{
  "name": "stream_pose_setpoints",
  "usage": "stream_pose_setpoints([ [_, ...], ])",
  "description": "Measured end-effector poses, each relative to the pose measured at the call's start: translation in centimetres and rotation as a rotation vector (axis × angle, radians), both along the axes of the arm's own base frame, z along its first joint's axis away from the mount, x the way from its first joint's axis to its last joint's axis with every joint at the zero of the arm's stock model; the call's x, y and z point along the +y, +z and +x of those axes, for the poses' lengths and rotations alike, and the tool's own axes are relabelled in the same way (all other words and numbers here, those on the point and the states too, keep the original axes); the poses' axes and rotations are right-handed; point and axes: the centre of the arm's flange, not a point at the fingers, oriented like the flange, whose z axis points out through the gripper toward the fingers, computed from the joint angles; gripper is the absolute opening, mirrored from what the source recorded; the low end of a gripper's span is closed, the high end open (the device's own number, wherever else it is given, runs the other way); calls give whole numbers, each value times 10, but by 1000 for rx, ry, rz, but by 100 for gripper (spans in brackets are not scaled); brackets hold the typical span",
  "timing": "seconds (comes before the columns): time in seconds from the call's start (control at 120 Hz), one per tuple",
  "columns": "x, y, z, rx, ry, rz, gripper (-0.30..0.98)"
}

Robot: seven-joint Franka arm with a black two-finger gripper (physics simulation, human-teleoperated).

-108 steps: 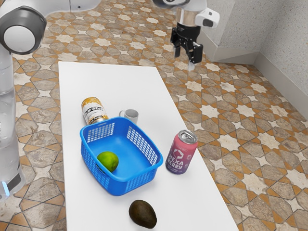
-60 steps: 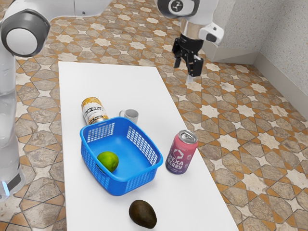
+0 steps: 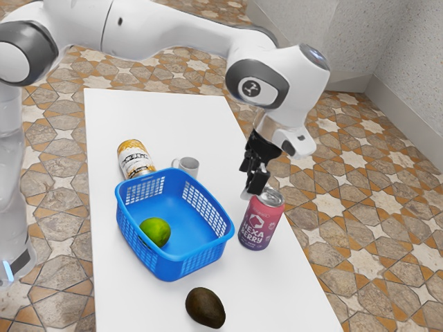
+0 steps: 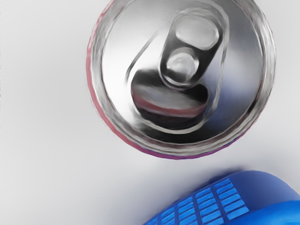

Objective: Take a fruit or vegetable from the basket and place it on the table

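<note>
In the exterior view, a white robot arm reaches in from the exterior view's left over a white table (image 3: 149,114), with its black gripper (image 3: 248,183) pointing down, the jaws apart and nothing between them. The gripper is above a pink and purple drink can (image 3: 257,225), close to its far side as seen here. The green lime (image 3: 156,232) is outside the jaws, lower than them and well off toward the exterior view's left, inside a blue plastic basket (image 3: 171,269), close to the basket's left wall and toward its near end. The can stands upright just beside the basket, to its right. A dark avocado (image 3: 205,307) lies on the table on the basket's near side. Past the basket's far side are a pale mug (image 3: 188,167) and, farther left, an orange-and-white container (image 3: 135,159). In the wrist view, the can's round silver top is large beneath the hand, with its pull tab and dark drinking hole facing the camera. A corner of the basket is near the can, with a strip of white tabletop between.
</note>
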Motion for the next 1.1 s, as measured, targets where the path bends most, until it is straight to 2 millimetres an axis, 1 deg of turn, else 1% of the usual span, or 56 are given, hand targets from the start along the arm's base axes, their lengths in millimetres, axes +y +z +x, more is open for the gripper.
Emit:
stream_pose_setpoints([
  [0.117, 31, -4, 5, 1, 27, -7, 68],
  [0.2, 49, -1, 7, -4, 45, -21, 68],
  [0.317, 65, -2, 6, 1, 59, -40, 68],
  [0.367, 71, -8, 3, 16, 63, -53, 68],
  [0.458, 80, -12, -11, 32, 69, -63, 68],
  [0.483, 77, -13, -18, 36, 60, -62, 68],
  [0.508, 65, -15, -25, 44, 36, -61, 68],
  [0.533, 45, -19, -34, 53, -5, -60, 68],
  [0.592, -10, -27, -57, 77, -123, -58, 68],
  [0.617, -26, -30, -67, 87, -158, -57, 68],
  [0.642, -33, -32, -75, 94, -178, -56, 68],
  [0.7, -34, -32, -83, 98, -186, -58, 68],
  [0.817, -28, -29, -88, 104, -187, -63, 68],
  [0.9, -27, -31, -91, 120, -194, -63, 68],
  [1.1, -22, -62, -101, 189, -202, -55, 68],
])
